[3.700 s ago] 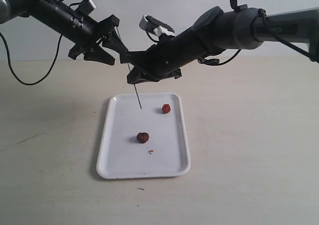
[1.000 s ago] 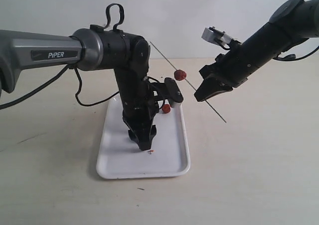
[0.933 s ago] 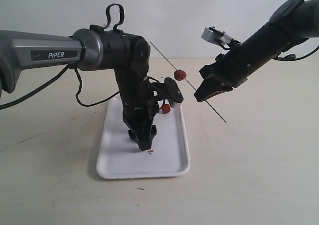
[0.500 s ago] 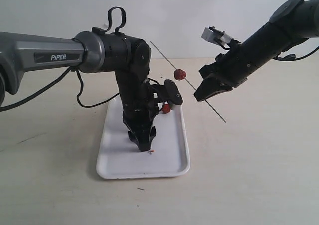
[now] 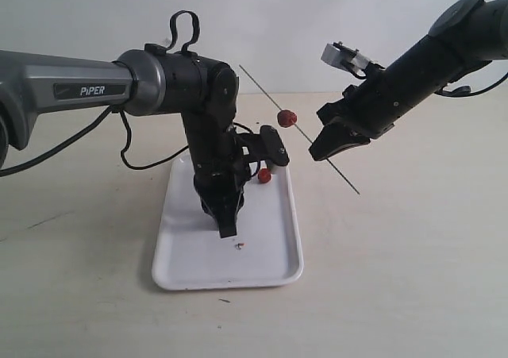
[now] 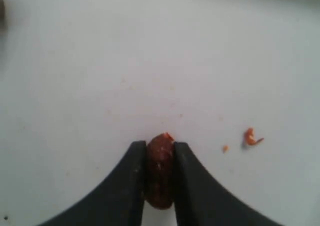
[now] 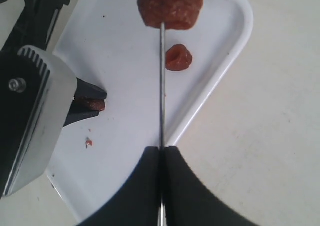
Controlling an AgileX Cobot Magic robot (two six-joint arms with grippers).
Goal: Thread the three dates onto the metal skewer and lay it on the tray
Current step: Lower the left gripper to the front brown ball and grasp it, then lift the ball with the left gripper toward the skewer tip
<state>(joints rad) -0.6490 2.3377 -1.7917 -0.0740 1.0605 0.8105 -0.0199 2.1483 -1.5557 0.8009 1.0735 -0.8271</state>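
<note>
The white tray (image 5: 171,271) lies at the centre. My left gripper (image 5: 226,229) points down over it, shut on a dark date (image 6: 159,168) just above the tray floor (image 6: 150,60). Right of the tray, my right gripper (image 5: 321,153) is shut on the thin metal skewer (image 5: 258,85), which slants up to the left. A redder date (image 5: 286,118) is threaded on the skewer (image 7: 162,85) some way above the jaws. The third, small date (image 5: 263,175) lies loose on the tray's far part (image 7: 178,56).
A tiny reddish crumb (image 6: 251,137) lies on the tray beside the left gripper. The left arm's elbow and cable rise over the tray's far left side. Bare tan tabletop (image 5: 397,279) surrounds the tray.
Since 3.7 s ago the skewer has stayed in the right gripper with one date on it. The left gripper came down and closed on the dark date.
</note>
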